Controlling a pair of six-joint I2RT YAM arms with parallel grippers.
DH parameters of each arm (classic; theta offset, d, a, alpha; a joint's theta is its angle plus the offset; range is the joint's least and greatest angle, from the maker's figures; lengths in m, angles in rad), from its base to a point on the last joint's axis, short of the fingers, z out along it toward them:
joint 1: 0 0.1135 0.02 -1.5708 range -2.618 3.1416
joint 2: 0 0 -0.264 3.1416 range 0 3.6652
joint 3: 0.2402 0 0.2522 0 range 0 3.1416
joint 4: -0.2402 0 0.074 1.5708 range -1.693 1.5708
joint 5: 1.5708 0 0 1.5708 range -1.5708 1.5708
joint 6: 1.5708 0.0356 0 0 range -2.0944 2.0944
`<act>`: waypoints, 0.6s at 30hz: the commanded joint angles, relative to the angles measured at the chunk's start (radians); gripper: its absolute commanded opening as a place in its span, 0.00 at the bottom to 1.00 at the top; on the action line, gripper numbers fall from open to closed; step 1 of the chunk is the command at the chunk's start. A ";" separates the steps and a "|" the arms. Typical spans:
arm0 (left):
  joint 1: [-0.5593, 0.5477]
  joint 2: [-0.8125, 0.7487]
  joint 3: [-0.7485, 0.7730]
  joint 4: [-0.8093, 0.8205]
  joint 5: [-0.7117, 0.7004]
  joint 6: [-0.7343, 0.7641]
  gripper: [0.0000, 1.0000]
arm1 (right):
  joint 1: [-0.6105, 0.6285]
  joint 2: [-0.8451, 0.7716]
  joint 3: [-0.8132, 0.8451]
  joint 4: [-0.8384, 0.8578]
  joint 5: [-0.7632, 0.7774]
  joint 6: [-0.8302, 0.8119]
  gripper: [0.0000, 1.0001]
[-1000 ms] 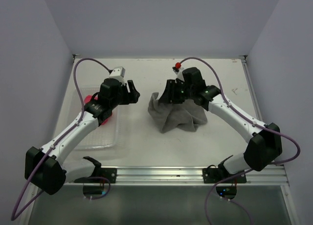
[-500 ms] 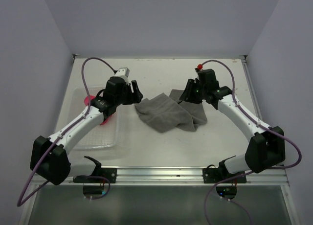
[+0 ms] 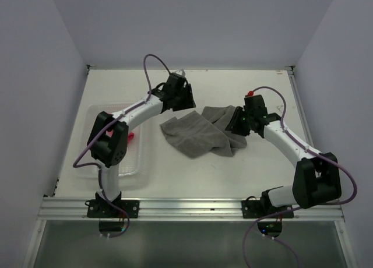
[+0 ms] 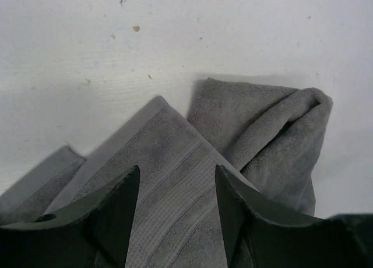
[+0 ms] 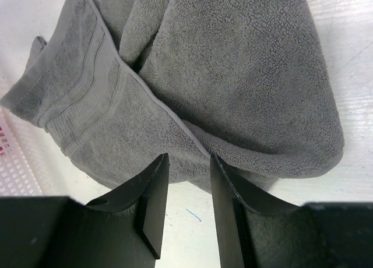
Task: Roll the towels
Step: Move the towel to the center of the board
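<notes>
The grey towel (image 3: 201, 134) is lying mid-bench (image 3: 233, 175), crumpled and partly folded, with open white surface showing on every side. Its banded hem corner is pointing toward the far edge. The left gripper (image 4: 178, 175) is hovering over that corner, jaws standing apart, holding nothing. The right gripper (image 5: 189, 160) is hanging over the thick terry fold, jaws narrowly parted, empty. The pink towel (image 3: 131, 136) is sitting in the perforated basket (image 3: 116, 169) by the left edge.

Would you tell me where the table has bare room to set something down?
Free: the wide strip between the grey towel and the front rail, and the far strip along the back wall. Crowded: around the towel, and the left side, filled by the white basket.
</notes>
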 commanded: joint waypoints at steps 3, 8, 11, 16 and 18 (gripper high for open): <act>-0.021 0.161 0.138 -0.089 -0.029 -0.109 0.57 | -0.028 -0.051 -0.035 0.064 -0.005 0.007 0.37; -0.058 0.260 0.257 -0.149 -0.104 -0.137 0.57 | -0.045 -0.048 -0.087 0.107 -0.067 0.008 0.36; -0.072 0.292 0.289 -0.137 -0.143 -0.148 0.57 | -0.051 -0.042 -0.100 0.110 -0.082 -0.001 0.36; -0.072 0.369 0.413 -0.227 -0.195 -0.160 0.56 | -0.059 -0.042 -0.121 0.119 -0.110 -0.007 0.35; -0.074 0.384 0.430 -0.238 -0.241 -0.160 0.55 | -0.062 -0.039 -0.126 0.127 -0.123 -0.004 0.35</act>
